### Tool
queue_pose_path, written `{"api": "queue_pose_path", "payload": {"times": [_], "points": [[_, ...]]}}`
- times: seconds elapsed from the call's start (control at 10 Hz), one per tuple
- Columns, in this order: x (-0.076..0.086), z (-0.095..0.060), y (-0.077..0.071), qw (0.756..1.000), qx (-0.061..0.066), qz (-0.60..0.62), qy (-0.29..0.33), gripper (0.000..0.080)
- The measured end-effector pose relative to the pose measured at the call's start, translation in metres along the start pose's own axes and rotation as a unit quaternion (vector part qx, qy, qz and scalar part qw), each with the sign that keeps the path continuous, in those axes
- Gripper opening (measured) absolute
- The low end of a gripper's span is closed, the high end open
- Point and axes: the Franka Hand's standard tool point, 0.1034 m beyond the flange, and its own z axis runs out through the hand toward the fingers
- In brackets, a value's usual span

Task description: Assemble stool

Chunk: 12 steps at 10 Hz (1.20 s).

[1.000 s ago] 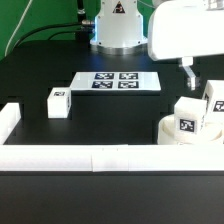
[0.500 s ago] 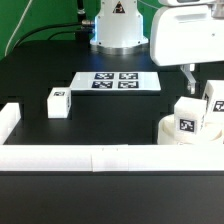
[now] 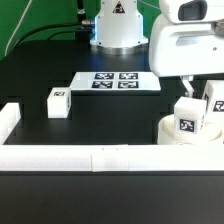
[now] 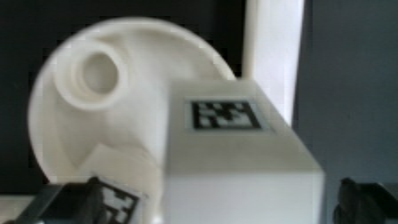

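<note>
Black tabletop [image 3: 40, 75]: round white plastic disc seat [image 3: 168, 128] sat at exterior view's right, white rectangular tagged leg block [image 4: 231, 150] upright on it, straight beneath gripper [image 4: 222, 198]. Jaws spread wide, holding nothing.

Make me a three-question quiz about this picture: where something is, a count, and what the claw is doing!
1. Where is the lone leg block? A on the marker board; B on the table, to the exterior view's left of the marker board; C in the claw.
2. How many tags does the marker board carry? A two; B four; C six.
3. The claw is: A open; B shut on the marker board; C shut on the lone leg block.
Answers: 1 B, it sits on the table. 2 B, four squares show. 3 A, the wrist view shows its fingers spread, with gaps beside a second leg block.
</note>
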Motion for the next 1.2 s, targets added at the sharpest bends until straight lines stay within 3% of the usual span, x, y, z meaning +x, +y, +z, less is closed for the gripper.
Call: {"api": "queue_pose_path", "payload": {"times": [0.2, 0.3, 0.7, 1.0, 1.2], "points": [[0.000, 0.000, 0.001, 1.000, 0.000, 0.007, 0.000, 0.0402], [0.000, 0.000, 0.001, 0.999, 0.001, 0.039, 0.000, 0.0335], [0.006, 0.001, 0.004, 0.979, 0.004, 0.204, 0.018, 0.0335], [0.010, 0.000, 0.009, 0.911, 0.009, 0.412, 0.026, 0.0335], [0.012, 0.000, 0.013, 0.860, 0.031, 0.508, 0.033, 0.0337]]}}
